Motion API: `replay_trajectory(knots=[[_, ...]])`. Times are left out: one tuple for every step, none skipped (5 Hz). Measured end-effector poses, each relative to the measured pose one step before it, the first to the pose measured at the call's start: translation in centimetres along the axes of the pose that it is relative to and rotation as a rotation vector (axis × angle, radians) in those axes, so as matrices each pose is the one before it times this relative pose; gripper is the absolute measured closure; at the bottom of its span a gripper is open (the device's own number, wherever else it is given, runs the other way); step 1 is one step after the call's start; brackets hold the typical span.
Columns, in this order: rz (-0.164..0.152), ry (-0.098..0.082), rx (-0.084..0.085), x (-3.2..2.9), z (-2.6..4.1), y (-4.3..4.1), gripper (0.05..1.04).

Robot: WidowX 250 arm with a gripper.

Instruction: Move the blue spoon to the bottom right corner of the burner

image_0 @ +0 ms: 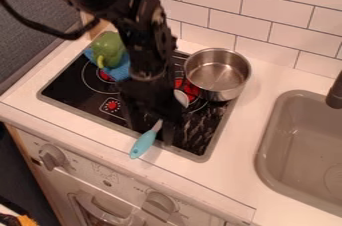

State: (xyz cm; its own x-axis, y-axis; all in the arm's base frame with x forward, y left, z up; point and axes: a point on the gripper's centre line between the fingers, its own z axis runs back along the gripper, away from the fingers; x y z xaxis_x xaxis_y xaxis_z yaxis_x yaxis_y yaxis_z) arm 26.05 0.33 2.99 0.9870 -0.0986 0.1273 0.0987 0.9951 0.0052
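Over the front of the black burner [72,89], my gripper [154,136] hangs with its fingers parted, released, one to each side of the blue spoon's neck. The blue spoon [143,145] lies slantwise across the burner's front edge, left of the bottom right corner, its turquoise handle out over the white counter [230,162] and its pale bowl inward, near the steel pot [217,72] at the back right corner. At the back left corner, I see a green toy [108,47] atop a blue cloth [120,72]. A grey sink [267,142] lies beyond the right edge.
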Motion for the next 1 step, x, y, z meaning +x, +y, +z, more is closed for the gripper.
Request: replay_trajectory(knots=[[-0.0079, -0.0491, 0.0031, 0.249, 1.664, 0.003, 0.079]])
